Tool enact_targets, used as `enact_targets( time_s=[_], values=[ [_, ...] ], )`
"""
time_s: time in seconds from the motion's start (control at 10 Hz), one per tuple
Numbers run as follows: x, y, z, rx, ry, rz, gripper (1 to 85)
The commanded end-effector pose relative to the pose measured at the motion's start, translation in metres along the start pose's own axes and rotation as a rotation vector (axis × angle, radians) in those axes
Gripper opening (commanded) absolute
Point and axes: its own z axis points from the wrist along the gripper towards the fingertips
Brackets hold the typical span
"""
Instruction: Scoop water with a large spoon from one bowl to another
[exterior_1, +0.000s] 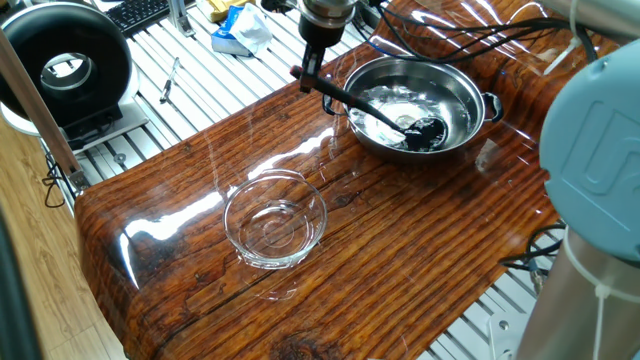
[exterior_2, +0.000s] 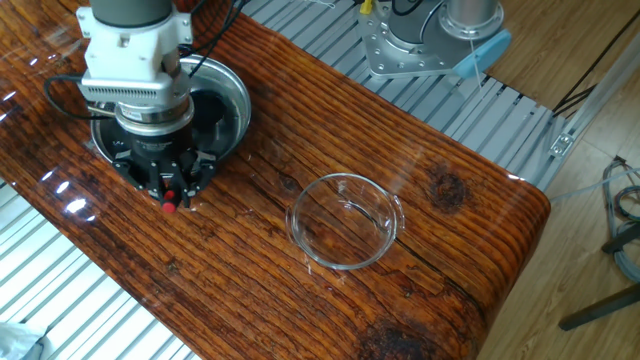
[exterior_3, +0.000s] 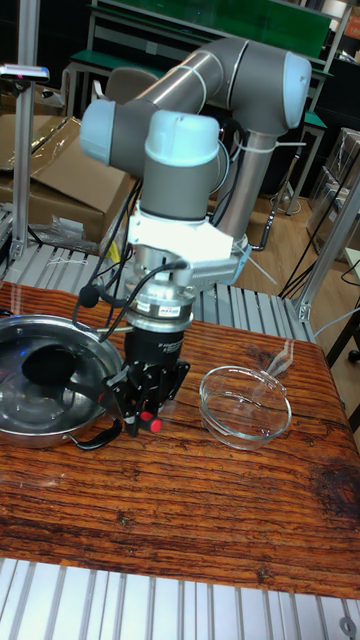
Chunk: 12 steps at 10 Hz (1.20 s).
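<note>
My gripper (exterior_1: 311, 76) is shut on the thin handle of the large spoon (exterior_1: 372, 107), a black ladle, beside the steel bowl's (exterior_1: 472, 92) left rim. The handle slants down into the bowl, and the round scoop (exterior_1: 425, 130) sits low inside, amid the shiny water (exterior_1: 385, 100). The clear glass bowl (exterior_1: 275, 220) stands apart on the wooden tabletop, nearer the front left. In the other fixed view the gripper (exterior_2: 170, 190) covers part of the steel bowl (exterior_2: 228, 95), with the glass bowl (exterior_2: 345, 222) to its right. The tall view shows the gripper (exterior_3: 140, 408), the scoop (exterior_3: 45, 365) and the glass bowl (exterior_3: 245, 405).
The arm's blue-capped joint (exterior_1: 590, 200) fills the right edge of one fixed view. A round black fan (exterior_1: 65, 70), a pen (exterior_1: 170, 80) and blue-white clutter (exterior_1: 238, 30) lie on the slatted metal frame beyond the wooden top. Black cables (exterior_1: 450, 40) run behind the steel bowl.
</note>
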Motion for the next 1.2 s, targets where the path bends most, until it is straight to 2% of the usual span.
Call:
enact_targets(
  time_s=[0.0, 0.1, 0.3, 0.6, 1.1],
  values=[
    [-0.014, -0.006, -0.013, 0.042, -0.048, 0.013, 1.0],
    [-0.017, -0.01, -0.018, 0.067, -0.051, 0.017, 1.0],
    [-0.017, -0.009, -0.027, 0.091, -0.029, 0.035, 1.0],
    [-0.023, -0.013, -0.034, 0.123, -0.047, 0.038, 1.0],
    [-0.024, 0.004, -0.05, 0.115, -0.008, 0.074, 1.0]
  ],
)
